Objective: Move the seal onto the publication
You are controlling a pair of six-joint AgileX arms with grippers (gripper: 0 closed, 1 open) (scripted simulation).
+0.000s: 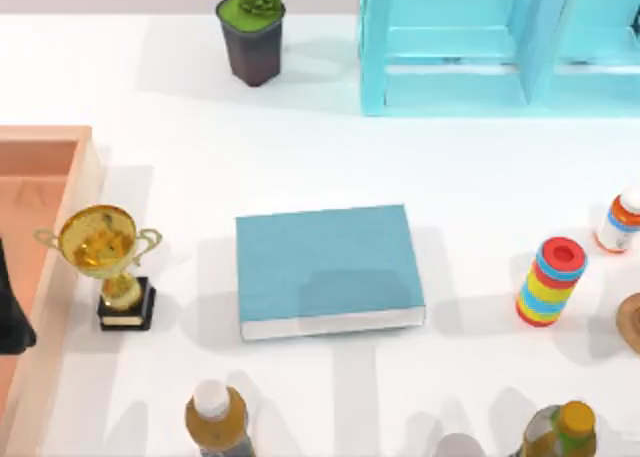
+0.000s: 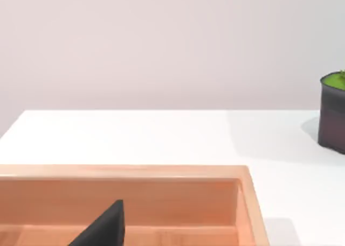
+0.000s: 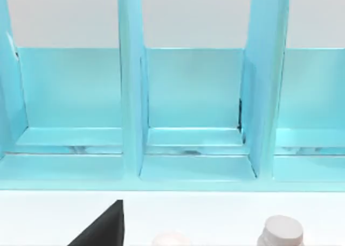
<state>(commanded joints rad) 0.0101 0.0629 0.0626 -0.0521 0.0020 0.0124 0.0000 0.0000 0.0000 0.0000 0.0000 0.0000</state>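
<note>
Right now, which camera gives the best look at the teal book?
The top view: the book lies flat mid-table, its whole cover and white page edge visible. The left wrist view faces the wooden tray, the right wrist view the blue shelf unit.

A wooden tray (image 2: 161, 173) sits on the white table (image 2: 161, 133), with a dark finger (image 2: 105, 230) of the left gripper above its floor. A dark pot (image 2: 333, 117) with a green plant stands well apart, against a plain wall.
</note>
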